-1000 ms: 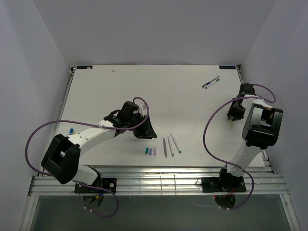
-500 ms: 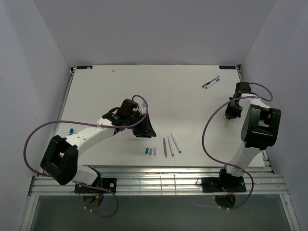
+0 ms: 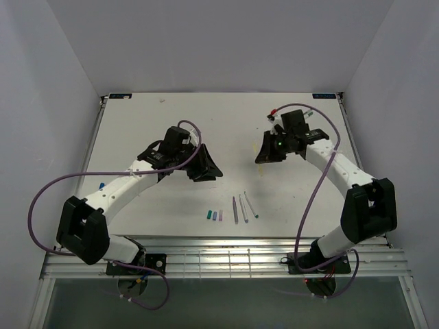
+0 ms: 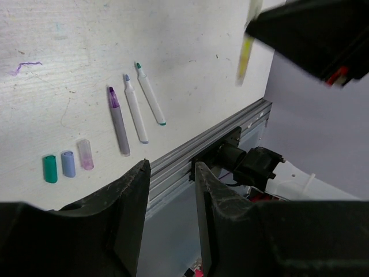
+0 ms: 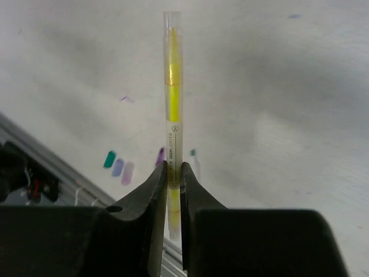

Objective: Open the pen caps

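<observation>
My right gripper (image 5: 172, 167) is shut on a yellow highlighter pen (image 5: 173, 109), held above the table. Its clear pale cap (image 5: 172, 23) sits on the end far from the jaws. In the top view the right gripper (image 3: 264, 157) hovers right of centre, and my left gripper (image 3: 207, 170) faces it, a short gap away. The left gripper (image 4: 171, 167) is open with nothing between its fingers. Three loose pen caps lie near the front edge: green (image 4: 50, 168), blue (image 4: 68, 164) and purple (image 4: 85, 154). Beside them lie three uncapped pens: purple (image 4: 119, 121), blue (image 4: 135, 109) and green (image 4: 150, 93).
The table's front edge with its metal rail (image 3: 219, 241) runs just below the caps (image 3: 215, 215) and pens (image 3: 243, 208). A small blue item (image 3: 101, 186) lies near the left edge beside the left arm. White walls enclose the table on three sides.
The right arm has swung from the table's right edge to right of centre, its jaws closing on the yellow pen. The left gripper has shifted slightly toward the back.
</observation>
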`<state>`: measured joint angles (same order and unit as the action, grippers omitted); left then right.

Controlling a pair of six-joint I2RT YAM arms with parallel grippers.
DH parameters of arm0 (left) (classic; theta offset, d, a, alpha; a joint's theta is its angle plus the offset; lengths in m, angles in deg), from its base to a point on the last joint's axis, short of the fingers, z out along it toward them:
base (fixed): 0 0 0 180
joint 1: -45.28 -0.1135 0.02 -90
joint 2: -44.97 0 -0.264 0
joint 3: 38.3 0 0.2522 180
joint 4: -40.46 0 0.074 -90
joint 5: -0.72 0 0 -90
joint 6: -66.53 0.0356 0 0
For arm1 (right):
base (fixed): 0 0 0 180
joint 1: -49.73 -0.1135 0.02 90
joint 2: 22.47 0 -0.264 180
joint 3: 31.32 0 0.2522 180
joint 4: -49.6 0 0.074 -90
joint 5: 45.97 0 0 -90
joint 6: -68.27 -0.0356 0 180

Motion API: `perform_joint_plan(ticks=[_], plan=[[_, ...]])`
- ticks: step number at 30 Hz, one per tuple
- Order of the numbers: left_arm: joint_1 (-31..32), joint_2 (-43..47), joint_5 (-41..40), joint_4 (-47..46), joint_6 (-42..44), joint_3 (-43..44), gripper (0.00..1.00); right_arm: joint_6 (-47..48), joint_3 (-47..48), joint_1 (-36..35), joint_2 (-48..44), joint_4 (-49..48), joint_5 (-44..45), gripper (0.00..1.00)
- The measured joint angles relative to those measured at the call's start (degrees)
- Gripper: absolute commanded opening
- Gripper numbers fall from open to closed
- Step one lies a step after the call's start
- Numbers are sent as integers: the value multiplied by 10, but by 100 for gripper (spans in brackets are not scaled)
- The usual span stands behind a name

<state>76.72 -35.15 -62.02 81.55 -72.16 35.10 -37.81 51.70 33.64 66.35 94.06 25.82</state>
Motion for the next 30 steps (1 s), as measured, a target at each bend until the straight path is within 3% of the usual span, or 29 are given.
perform_joint_plan(ticks=[4,9,30], plan=[[0,16,1,-10,-40,-2,48,-9,-40,-103,-41,-2,-82,8],[0,51,2,-26,-81,-22,50,-29,-66,-170,-73,-5,-140,8],[0,74,-16,-34,-119,-47,50,-80,-73,-237,-90,-22,-195,8]])
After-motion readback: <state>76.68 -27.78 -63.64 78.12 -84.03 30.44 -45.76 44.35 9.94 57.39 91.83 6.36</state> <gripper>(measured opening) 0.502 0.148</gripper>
